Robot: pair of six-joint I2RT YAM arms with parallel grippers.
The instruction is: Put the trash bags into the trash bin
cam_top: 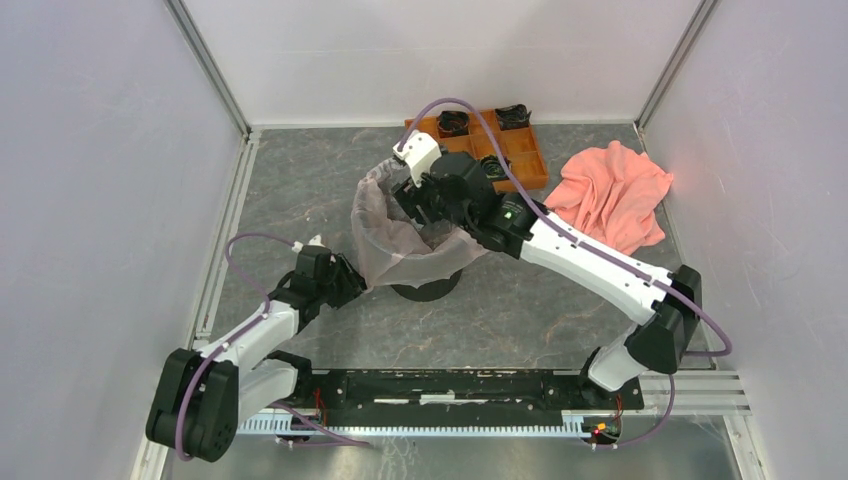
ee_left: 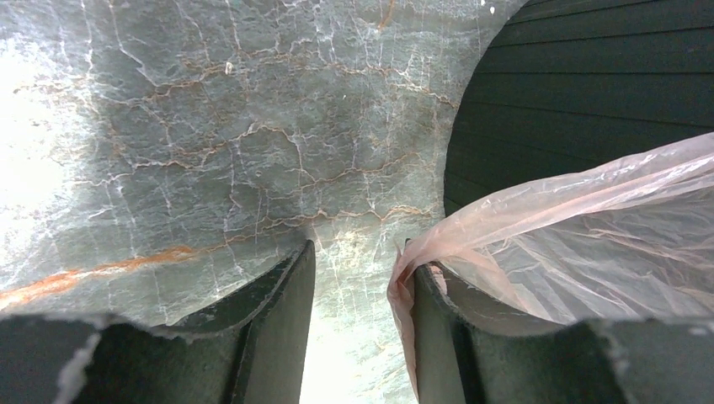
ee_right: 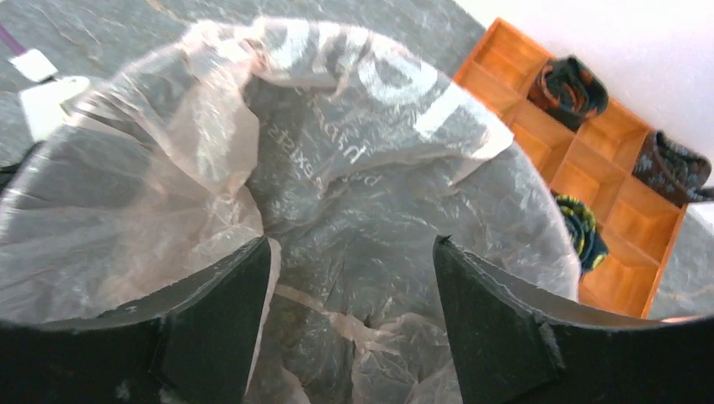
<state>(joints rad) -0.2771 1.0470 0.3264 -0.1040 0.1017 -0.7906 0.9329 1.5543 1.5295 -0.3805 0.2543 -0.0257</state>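
Note:
The pale pink translucent trash bag (cam_top: pixel 385 235) lies spread over the mouth of the black trash bin (cam_top: pixel 425 288), and only the bin's base shows below it. My left gripper (cam_top: pixel 352 282) is at the bag's lower left edge. In the left wrist view that gripper (ee_left: pixel 358 248) stands open with bare table in the gap, and a fold of the bag (ee_left: pixel 572 244) hangs hooked over its right finger beside the bin's wall (ee_left: pixel 589 84). My right gripper (cam_top: pixel 410 200) hovers over the bin's mouth. It is open (ee_right: pixel 352 240), with the crumpled bag (ee_right: pixel 362 168) lining the inside below and nothing between the fingers.
An orange compartment tray (cam_top: pixel 520 150) with dark rolled items stands just behind the bin, also seen in the right wrist view (ee_right: pixel 589 168). A salmon-pink cloth (cam_top: pixel 612 195) lies at the back right. White walls close in the table on three sides.

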